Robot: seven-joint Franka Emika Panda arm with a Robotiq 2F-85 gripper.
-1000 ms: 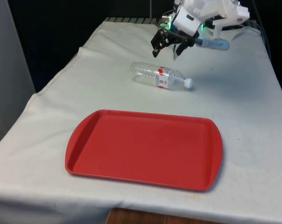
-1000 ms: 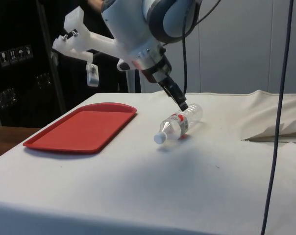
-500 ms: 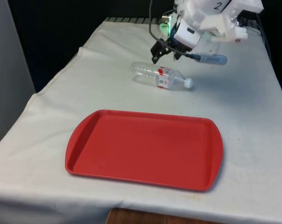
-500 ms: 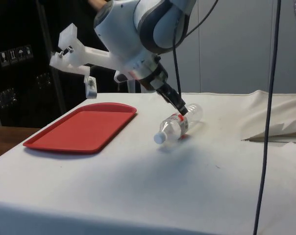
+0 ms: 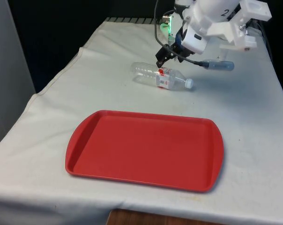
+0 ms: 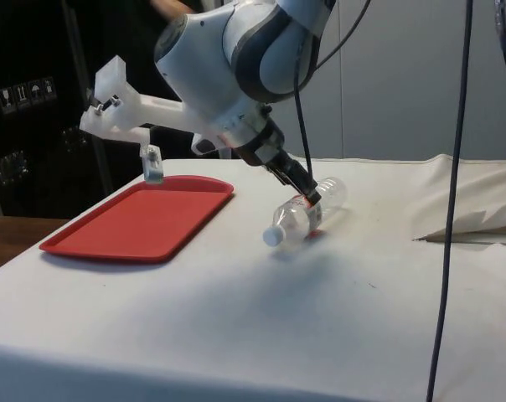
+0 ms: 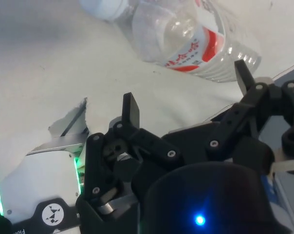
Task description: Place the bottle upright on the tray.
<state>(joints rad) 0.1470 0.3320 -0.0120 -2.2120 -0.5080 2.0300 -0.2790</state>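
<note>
A clear plastic bottle [image 5: 161, 76] with a red and white label and a white cap lies on its side on the white cloth, beyond the tray. The red tray [image 5: 146, 150] sits flat near the table's front edge with nothing on it. My gripper [image 5: 162, 57] hangs tilted just above the bottle's labelled middle. In the wrist view the gripper [image 7: 186, 90] is open, nothing lies between the fingers, and the bottle [image 7: 195, 39] is just past their tips. In the side view the fingertips [image 6: 308, 196] are right at the bottle [image 6: 307, 213], beside the tray [image 6: 144, 219].
The cloth rises in a loose fold [image 6: 479, 219] on the side of the bottle away from the tray. A dark cable [image 6: 450, 209] hangs down over that part of the table. The table's left edge [image 5: 57, 79] drops off close to the tray.
My gripper has come down and turned over the bottle, from above and behind it to just at its label. The bottle and tray have stayed put.
</note>
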